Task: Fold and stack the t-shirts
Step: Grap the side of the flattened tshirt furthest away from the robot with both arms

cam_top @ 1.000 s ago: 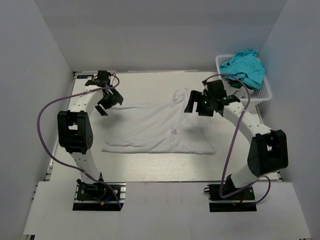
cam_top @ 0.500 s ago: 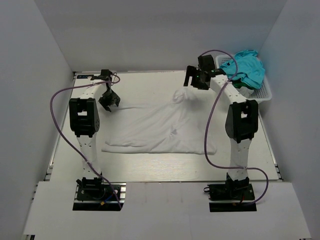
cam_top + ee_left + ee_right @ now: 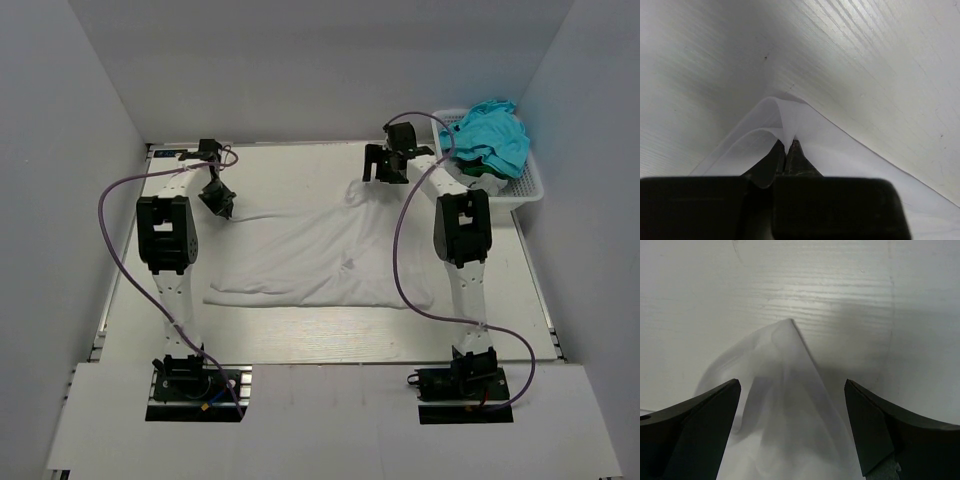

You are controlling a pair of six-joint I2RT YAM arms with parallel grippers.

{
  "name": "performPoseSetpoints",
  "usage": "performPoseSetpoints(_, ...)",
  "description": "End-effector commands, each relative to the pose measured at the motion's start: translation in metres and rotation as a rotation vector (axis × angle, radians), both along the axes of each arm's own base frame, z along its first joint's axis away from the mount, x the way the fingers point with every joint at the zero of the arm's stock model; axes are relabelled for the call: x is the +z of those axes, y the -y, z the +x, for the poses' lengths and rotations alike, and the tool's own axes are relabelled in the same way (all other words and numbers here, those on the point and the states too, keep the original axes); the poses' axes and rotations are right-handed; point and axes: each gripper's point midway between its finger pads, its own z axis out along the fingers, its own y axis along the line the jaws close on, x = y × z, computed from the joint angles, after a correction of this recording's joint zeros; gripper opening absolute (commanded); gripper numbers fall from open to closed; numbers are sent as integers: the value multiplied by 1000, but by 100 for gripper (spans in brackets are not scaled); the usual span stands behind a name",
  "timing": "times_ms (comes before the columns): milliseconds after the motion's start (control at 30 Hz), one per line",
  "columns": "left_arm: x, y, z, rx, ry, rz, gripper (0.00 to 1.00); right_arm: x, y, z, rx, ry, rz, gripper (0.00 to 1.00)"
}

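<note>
A white t-shirt (image 3: pixel 320 255) lies spread across the middle of the table, partly rumpled. My left gripper (image 3: pixel 221 205) is at its far left corner, shut on a pinch of the white cloth (image 3: pixel 782 122), which rises in a fold between the fingertips. My right gripper (image 3: pixel 378 170) hovers over the shirt's far right corner (image 3: pixel 785 390), jaws wide open with the bunched cloth lying between and below them. Turquoise t-shirts (image 3: pixel 490 135) are heaped in the basket at the far right.
The white lattice basket (image 3: pixel 528 185) stands at the table's far right corner. White walls close in the table on three sides. Purple cables loop from both arms.
My left gripper has closed on the shirt's far left corner. My right arm has swung away toward the back, bringing its open gripper over the shirt's far right corner.
</note>
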Motion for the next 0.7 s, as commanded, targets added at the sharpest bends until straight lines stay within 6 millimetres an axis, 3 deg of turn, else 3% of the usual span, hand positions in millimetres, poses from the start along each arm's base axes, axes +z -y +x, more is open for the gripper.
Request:
performPoseSetpoints(0,38,2,15,1,99,-43,0,28,-21,33,75,151,61,90)
performPoseSetpoints(33,38,2,15,1,99,-43,0,13,-24,33,76,123,78,90)
performPoseSetpoints(167,41,3,15,-2,108,-52,0,0,-30,27,79,85,107,88)
performPoseSetpoints(267,40,2,15,1,108,-43,0,-11,-25,18,95,75,50,75)
performPoseSetpoints(400,45,3,15,-11,116,-49,0,-23,-21,7,95,50,8,39)
performPoseSetpoints(433,45,3,15,-11,116,-49,0,-20,-22,7,99,55,7,23)
performPoseSetpoints(500,49,3,15,-11,126,-49,0,-4,-21,12,95,94,9,0)
performPoseSetpoints(600,63,3,16,-20,155,-46,0,27,-22,16,113,171,11,0)
performPoseSetpoints(667,66,3,11,-20,154,-46,0,67,-26,10,142,251,35,0)
